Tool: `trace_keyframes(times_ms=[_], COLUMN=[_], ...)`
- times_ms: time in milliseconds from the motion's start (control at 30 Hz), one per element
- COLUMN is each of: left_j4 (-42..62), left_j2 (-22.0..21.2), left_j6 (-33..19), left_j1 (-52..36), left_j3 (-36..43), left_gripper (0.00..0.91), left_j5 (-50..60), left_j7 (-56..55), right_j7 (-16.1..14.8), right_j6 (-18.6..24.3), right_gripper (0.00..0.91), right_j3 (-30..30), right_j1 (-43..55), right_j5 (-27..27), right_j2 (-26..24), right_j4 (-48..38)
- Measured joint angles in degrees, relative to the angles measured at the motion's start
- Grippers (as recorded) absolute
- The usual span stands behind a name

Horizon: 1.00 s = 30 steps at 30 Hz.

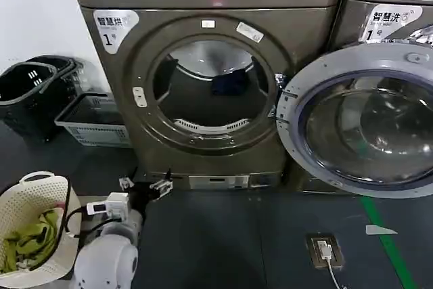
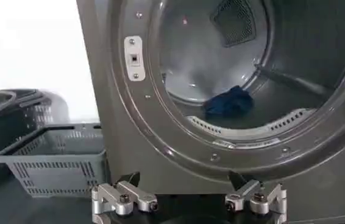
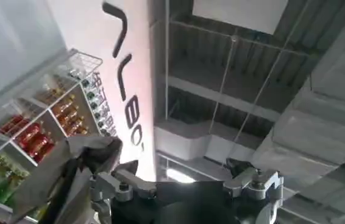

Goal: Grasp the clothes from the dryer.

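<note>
The dryer [image 1: 210,133] stands in front of me, and its grey-rimmed glass door [image 1: 292,126] is swung open to the right. A dark blue bundle of clothes [image 1: 229,82] lies at the back of the steel drum. In the left wrist view the clothes [image 2: 228,102] sit just behind the porthole's lower rim. My left gripper [image 1: 145,184] hovers low before the dryer's front panel, below and left of the porthole. It stands open [image 2: 184,182] with nothing between its fingers. My right gripper [image 3: 181,170] points up at the ceiling, open and empty.
A white laundry basket [image 1: 57,187] with green cloth stands at my lower left. A grey crate [image 1: 91,123] and black baskets [image 1: 30,93] sit left of the dryer. A second machine [image 1: 392,5] stands behind the open door. A floor socket [image 1: 325,252] lies at the right.
</note>
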Motion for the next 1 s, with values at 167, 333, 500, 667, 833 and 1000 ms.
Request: trace_keyframes(times_ms=[167, 333, 500, 667, 833, 1000], left_j4=[0.0, 0.1, 0.2, 0.4, 0.6, 0.6], left_j2=[0.1, 0.2, 0.2, 0.1, 0.1, 0.2], left_j6=[0.0, 0.0, 0.0, 0.0, 0.0, 0.0], left_j1=[-0.1, 0.0, -0.2, -0.3, -0.3, -0.4], left_j3=[-0.1, -0.6, -0.9, -0.8, -0.5, -0.2], left_gripper=[0.907, 0.907, 0.907, 0.907, 0.907, 0.907], left_j5=[0.0, 0.0, -0.1, 0.0, 0.0, 0.1], left_j7=[0.2, 0.5, 0.7, 0.7, 0.7, 0.8], right_j7=[0.0, 0.0, 0.0, -0.1, 0.4, 1.0], right_j6=[-0.1, -0.1, -0.1, 0.0, 0.1, 0.1], right_gripper=[0.907, 0.907, 0.907, 0.907, 0.907, 0.907], right_j3=[0.0, 0.0, 0.0, 0.1, 0.2, 0.9], right_j1=[0.1, 0.1, 0.2, 0.2, 0.3, 0.2], right_j5=[0.0, 0.0, 0.0, 0.0, 0.1, 0.8], right_j2=[0.0, 0.0, -0.1, -0.1, 0.0, 0.1], right_j4=[0.2, 0.1, 0.0, -0.2, -0.2, -0.4])
